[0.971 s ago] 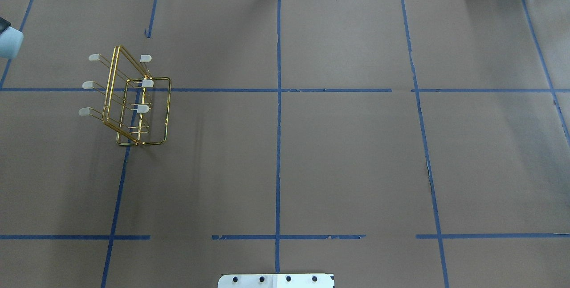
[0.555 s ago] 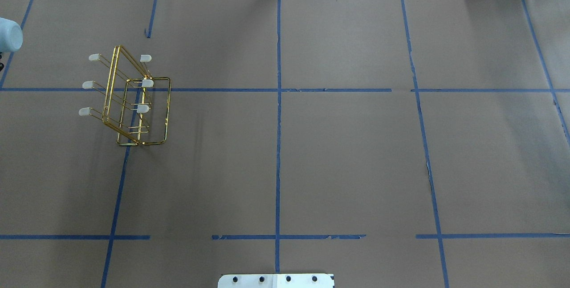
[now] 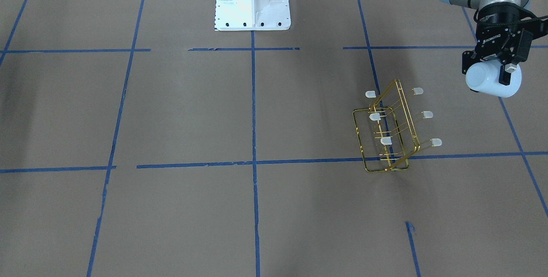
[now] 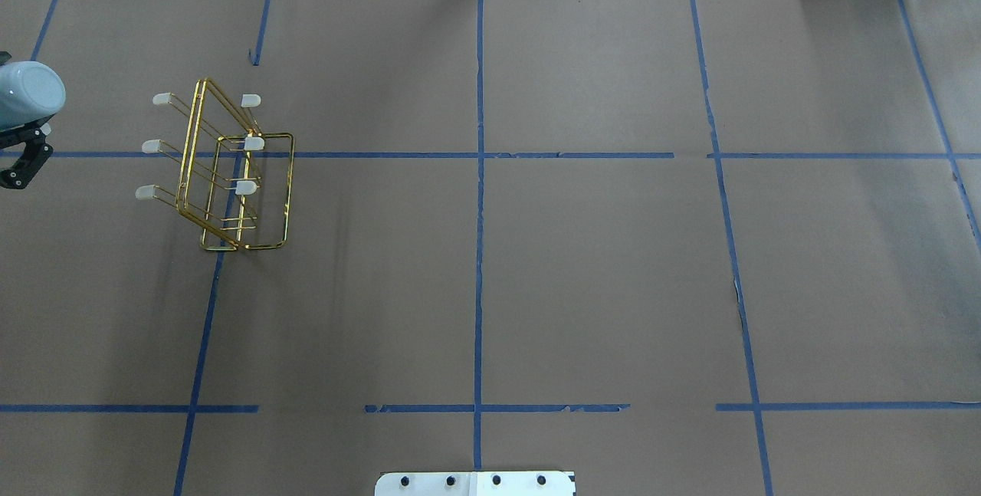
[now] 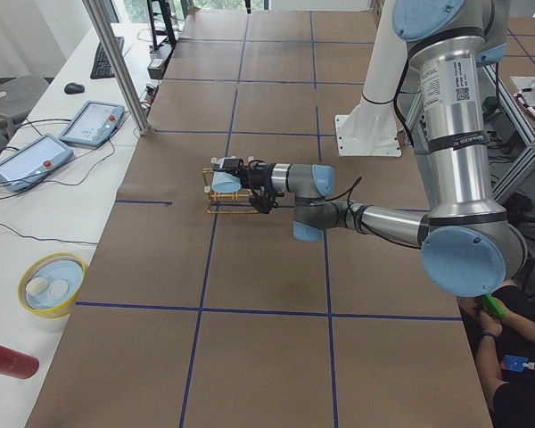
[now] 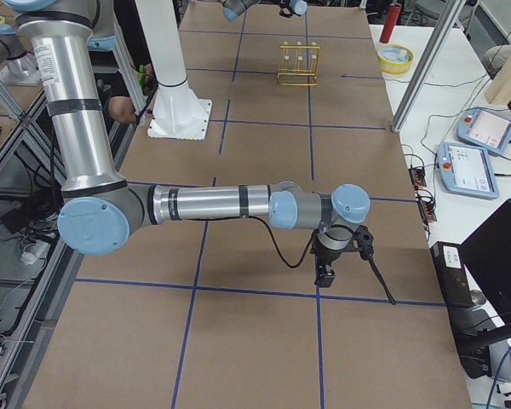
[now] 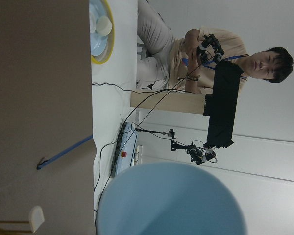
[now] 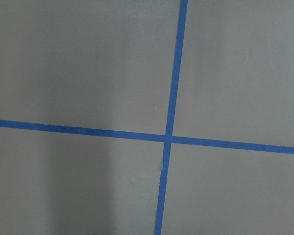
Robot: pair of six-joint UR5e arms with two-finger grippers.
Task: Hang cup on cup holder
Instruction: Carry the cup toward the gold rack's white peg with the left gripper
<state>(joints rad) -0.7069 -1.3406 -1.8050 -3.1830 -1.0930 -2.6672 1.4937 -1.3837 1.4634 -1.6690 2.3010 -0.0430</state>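
Overhead, the frame edge crops the cup.

1. A table covered in brown paper filled most views, divided into large rectangles by strips of blue tape.
2. A white side bench ran along the table's far edge.
3. On it sat a yellow bowl with a pale blue inside holding small white pieces, and near it a red cylinder stood upright.
4. Further along the bench lay two grey touchscreen pendants with cables, then a dark keyboard and a mouse.
5. A slanted metal post rose from the table's edge.
6. In the left wrist view, a seated dark-haired person in a beige shirt held a black controller.
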